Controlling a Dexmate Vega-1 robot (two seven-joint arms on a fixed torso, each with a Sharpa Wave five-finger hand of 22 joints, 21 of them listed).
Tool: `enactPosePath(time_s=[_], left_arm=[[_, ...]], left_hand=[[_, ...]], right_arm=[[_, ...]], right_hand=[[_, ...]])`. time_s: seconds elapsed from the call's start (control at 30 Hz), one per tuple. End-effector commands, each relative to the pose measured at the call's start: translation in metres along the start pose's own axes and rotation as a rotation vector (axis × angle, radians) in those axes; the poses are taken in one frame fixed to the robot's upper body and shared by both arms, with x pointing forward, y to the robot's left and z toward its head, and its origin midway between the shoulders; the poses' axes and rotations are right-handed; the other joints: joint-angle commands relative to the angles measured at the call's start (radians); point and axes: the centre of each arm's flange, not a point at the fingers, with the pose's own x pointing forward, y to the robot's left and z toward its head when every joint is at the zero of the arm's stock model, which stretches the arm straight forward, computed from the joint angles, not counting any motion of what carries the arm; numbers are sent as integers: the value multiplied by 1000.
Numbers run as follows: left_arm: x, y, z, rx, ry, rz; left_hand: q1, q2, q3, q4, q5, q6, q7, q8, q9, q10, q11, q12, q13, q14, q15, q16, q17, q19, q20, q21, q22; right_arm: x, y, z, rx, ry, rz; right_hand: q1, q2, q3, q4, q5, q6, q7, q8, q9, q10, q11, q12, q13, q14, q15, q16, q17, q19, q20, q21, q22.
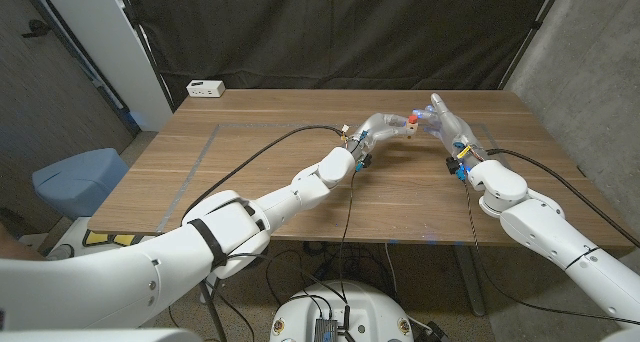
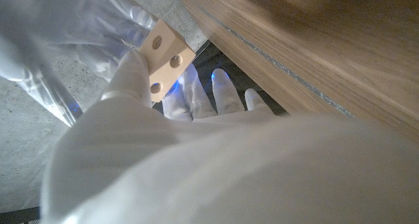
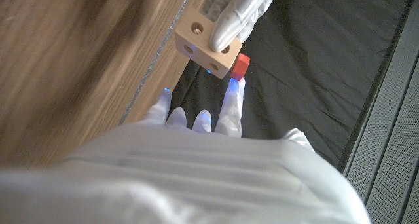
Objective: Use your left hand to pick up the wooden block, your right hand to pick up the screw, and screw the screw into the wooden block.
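Item one: pale wooden cube block with round holes in its faces [image 2: 165,60], held up over the far middle of the brown wooden surface [image 1: 250,172], clear of it. My left robot hand [image 1: 378,128] grips it; in the left wrist view one white-gloved finger [image 2: 131,76] lies against the block's side, the others reach up beside it.

Item two: red-headed screw [image 3: 240,65], seen in the right wrist view as a red piece touching the block's right end. In the head view a small red spot sits between my two hands, at the block [image 1: 411,125].

Item three: my right robot hand [image 1: 447,125], raised to meet the left, fingers extended toward the screw. One fingertip [image 3: 233,93] lies just beside the red head; I cannot tell whether the hand actually pinches it.

Item four: white power strip [image 1: 205,88], at the surface's far left corner, well apart from both hands.

Item five: black cables [image 1: 250,158], trailing along both arms.
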Motion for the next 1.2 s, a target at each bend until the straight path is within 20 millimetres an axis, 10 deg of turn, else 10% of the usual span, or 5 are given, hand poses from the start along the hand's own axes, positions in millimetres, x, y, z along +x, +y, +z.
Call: enactPosePath(time_s=[0.03,1.2], left_arm=[[0,-1,-1,-5,3,1],[1,-1,-1,3,5,2]], left_hand=[[8,86,54,47,7,82,20,7,5,10,-7,15,10,12,-89,2,6,5,0,4,4],[8,88,57,47,8,84,19,7,5,10,-7,16,10,11,-88,2,6,5,1,4,4]], right_arm=[[1,1,0,-3,2,-4],[-7,-2,-8,13,26,-44]], right_hand=[[-6,4,-4,3,7,26,2,8,1,19,0,8,2,4,-4,9,2,6,-1,4,5],[9,11,0,-3,13,120,19,23,0,79,-8,15,1,41,-17,19,0,34,-2,9,4]])
